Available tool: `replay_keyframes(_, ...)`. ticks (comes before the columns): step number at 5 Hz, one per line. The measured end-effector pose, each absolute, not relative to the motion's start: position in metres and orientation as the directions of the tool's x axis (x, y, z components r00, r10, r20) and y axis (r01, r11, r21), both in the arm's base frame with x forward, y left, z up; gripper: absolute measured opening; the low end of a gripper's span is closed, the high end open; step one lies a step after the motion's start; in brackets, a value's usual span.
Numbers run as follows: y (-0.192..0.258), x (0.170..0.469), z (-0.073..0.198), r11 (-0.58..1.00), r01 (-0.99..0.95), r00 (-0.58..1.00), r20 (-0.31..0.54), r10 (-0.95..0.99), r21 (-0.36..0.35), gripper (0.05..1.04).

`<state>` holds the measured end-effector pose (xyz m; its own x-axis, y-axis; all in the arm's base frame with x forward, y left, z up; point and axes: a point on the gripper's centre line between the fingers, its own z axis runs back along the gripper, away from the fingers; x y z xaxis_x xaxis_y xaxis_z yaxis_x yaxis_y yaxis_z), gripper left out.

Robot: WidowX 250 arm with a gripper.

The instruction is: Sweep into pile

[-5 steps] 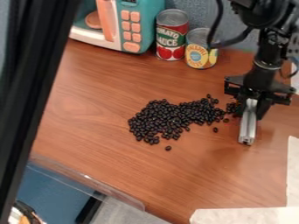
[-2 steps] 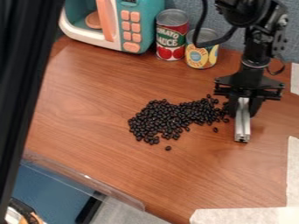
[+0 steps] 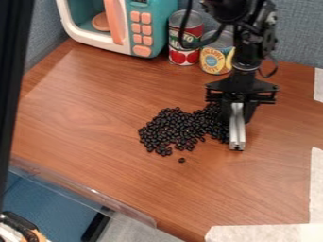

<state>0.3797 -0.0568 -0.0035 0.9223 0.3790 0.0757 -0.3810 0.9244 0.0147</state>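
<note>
The black gripper (image 3: 237,116) hangs at the right end of the dark beans (image 3: 174,129), shut on a silver metal bar (image 3: 237,134). The bar slants down toward the front, its lower end close to the wood and its left side against the rightmost beans. Most of the beans lie in one uneven, elongated heap, widest at its left. One loose bean (image 3: 182,160) sits apart in front of the heap. Part of the heap's right end is hidden behind the gripper.
At the back stand a teal toy microwave (image 3: 153,28), a red tomato can (image 3: 185,40) and a yellow-labelled can (image 3: 217,54). White sheets (image 3: 271,232) lie at the front right. A clear plastic edge (image 3: 82,189) borders the wooden table (image 3: 114,99) at lower left.
The gripper and bar have moved left, up against the heap. Stray beans at the right have been pushed left into it. The black post at the left edge has shifted left too.
</note>
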Motion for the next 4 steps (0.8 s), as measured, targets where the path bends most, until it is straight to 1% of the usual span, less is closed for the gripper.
replay_keyframes(4,0.002,0.365,-0.001,0.888,-0.457,0.888,0.088,0.452,0.044,0.368)
